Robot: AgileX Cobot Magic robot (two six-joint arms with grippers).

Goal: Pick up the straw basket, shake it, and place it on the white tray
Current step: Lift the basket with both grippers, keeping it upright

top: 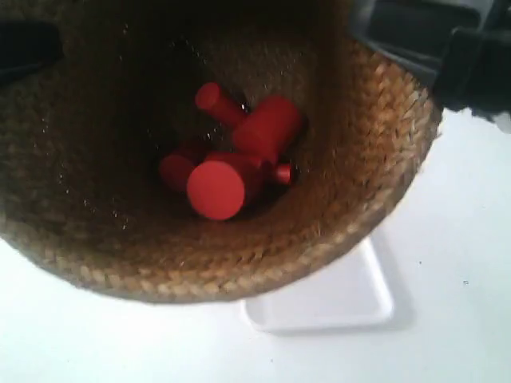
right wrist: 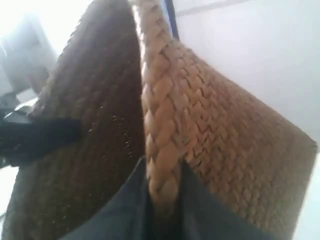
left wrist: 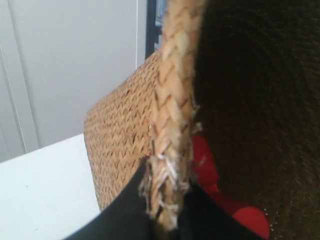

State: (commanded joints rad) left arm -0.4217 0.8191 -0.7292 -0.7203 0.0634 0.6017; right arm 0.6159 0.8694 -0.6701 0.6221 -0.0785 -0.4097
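Observation:
The straw basket [top: 351, 183] fills the exterior view, held up close to the camera and tilted, with several red cylinders [top: 235, 152] lying in its dark bottom. Below it the white tray [top: 335, 299] lies on the white table, partly hidden by the basket. My left gripper [left wrist: 165, 200] is shut on the braided rim [left wrist: 175, 90], one finger outside, one inside; red pieces [left wrist: 240, 212] show inside. My right gripper [right wrist: 162, 192] is shut on the opposite rim [right wrist: 157, 110] in the same way. A dark gripper part [top: 471, 68] shows at the basket's upper right edge.
The white table [top: 455, 239] spreads round the tray. A pale wall and a door frame [left wrist: 75, 65] stand behind the basket in the left wrist view. The other arm's black finger [right wrist: 35, 137] shows across the basket in the right wrist view.

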